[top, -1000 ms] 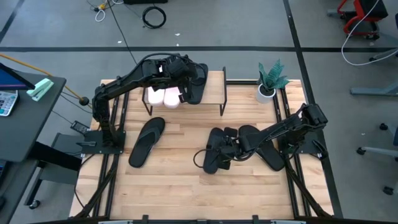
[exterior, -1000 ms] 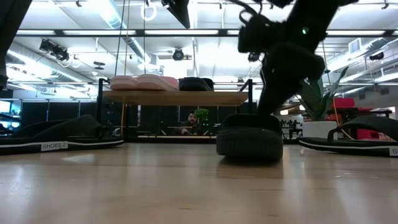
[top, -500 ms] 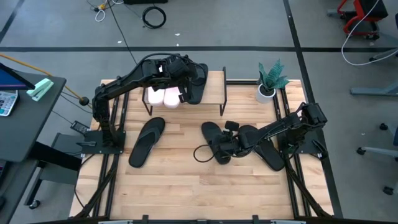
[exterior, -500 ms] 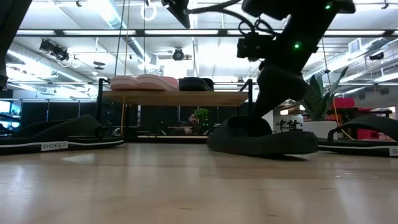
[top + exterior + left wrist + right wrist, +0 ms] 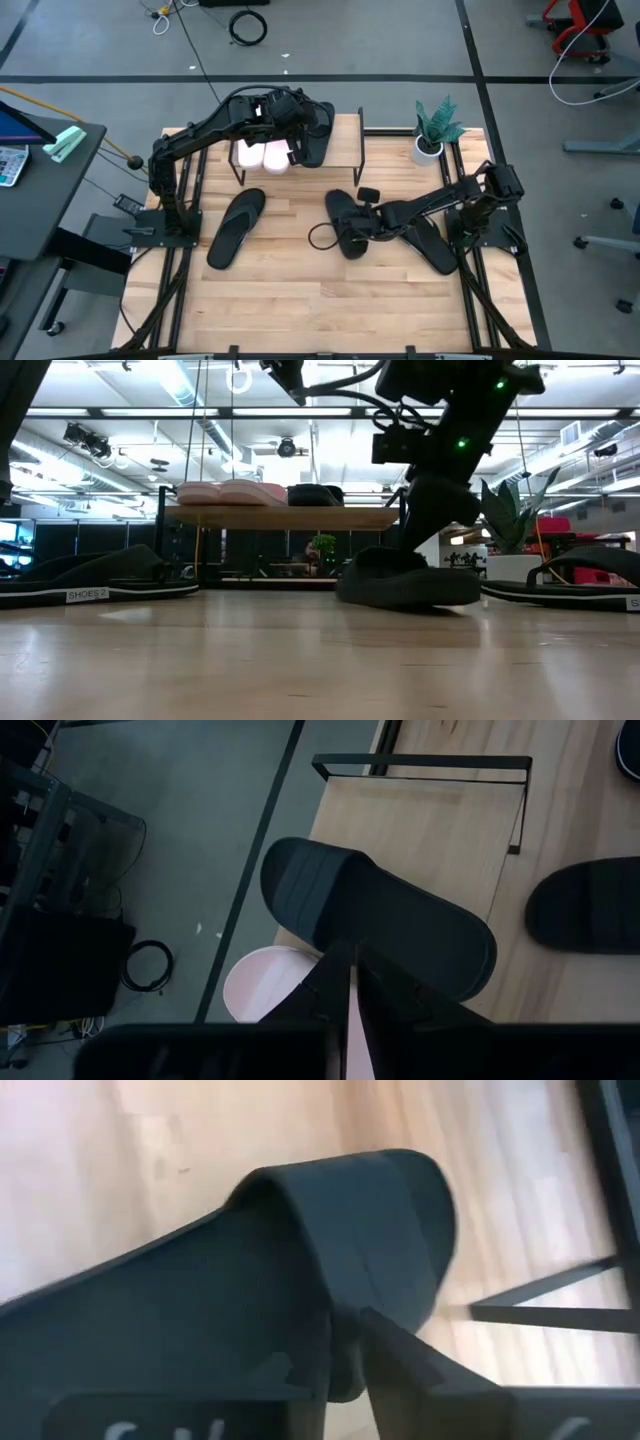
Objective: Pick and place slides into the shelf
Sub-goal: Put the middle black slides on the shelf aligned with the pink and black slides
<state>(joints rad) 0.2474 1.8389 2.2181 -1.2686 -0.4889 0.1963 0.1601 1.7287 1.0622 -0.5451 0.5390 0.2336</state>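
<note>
The shelf (image 5: 340, 152) stands at the table's far middle and carries two pale pink slides (image 5: 262, 155) and a black slide (image 5: 400, 920) lying flat on its top board. My left gripper (image 5: 346, 955) hovers shut above them, holding nothing. A second black slide (image 5: 342, 222) lies at mid-table, with my right gripper (image 5: 362, 222) shut on its strap. A third black slide (image 5: 236, 227) lies on its sole at the left. A fourth (image 5: 432, 248) lies partly under my right arm. My right gripper has the black slide by its wide strap, at the strap's edge (image 5: 345, 1280); one finger (image 5: 410, 1365) shows outside the strap, and the other is hidden under it. The fingers slant down from the table's right. The slide's sole (image 5: 405, 598) is down on the table.
A potted plant (image 5: 432, 128) stands at the far right corner beside the shelf. The right end of the shelf's top board (image 5: 440, 830) is bare. Bare table lies along the near edge (image 5: 330, 310).
My right gripper has gone toward the far edge, rolling its wrist. The black slide under it has turned about on the table: in the low view it was end-on and now shows its long side.
</note>
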